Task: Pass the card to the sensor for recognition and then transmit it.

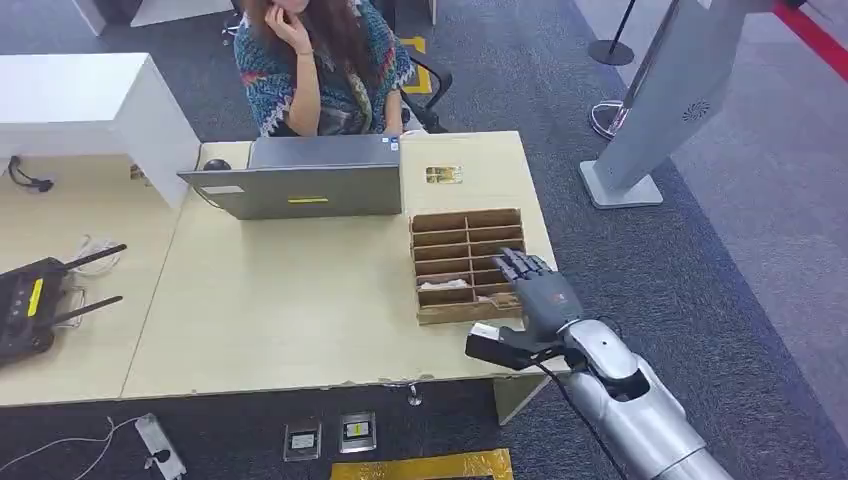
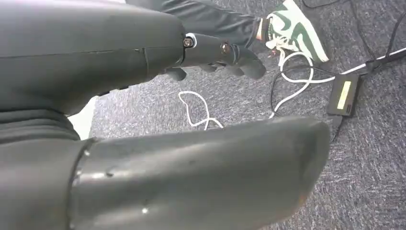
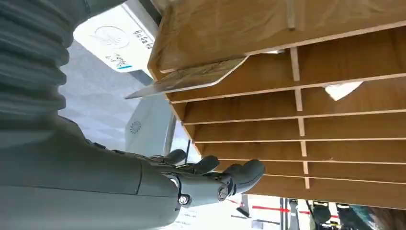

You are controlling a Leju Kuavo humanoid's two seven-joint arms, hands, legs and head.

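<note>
A wooden slotted rack (image 1: 465,262) stands on the right part of the light table (image 1: 290,310). My right hand (image 1: 535,290) hovers over the rack's near right corner, fingers stretched forward and holding nothing. In the right wrist view the fingers (image 3: 225,175) lie along the rack's dividers (image 3: 297,120). A thin card (image 3: 189,80) leans out of one slot. A white slip (image 3: 342,89) lies in another slot (image 1: 445,285). A small gold-and-white flat item (image 1: 443,174) lies on the table beyond the rack. My left hand (image 2: 215,55) hangs over the carpet, loosely spread and holding nothing.
A person sits behind a grey laptop (image 1: 300,185) at the table's far edge. A white kiosk stand (image 1: 670,100) rises on the carpet to the right. A black router (image 1: 35,300) sits on the left table. Cables and a power brick (image 2: 343,93) lie on the floor.
</note>
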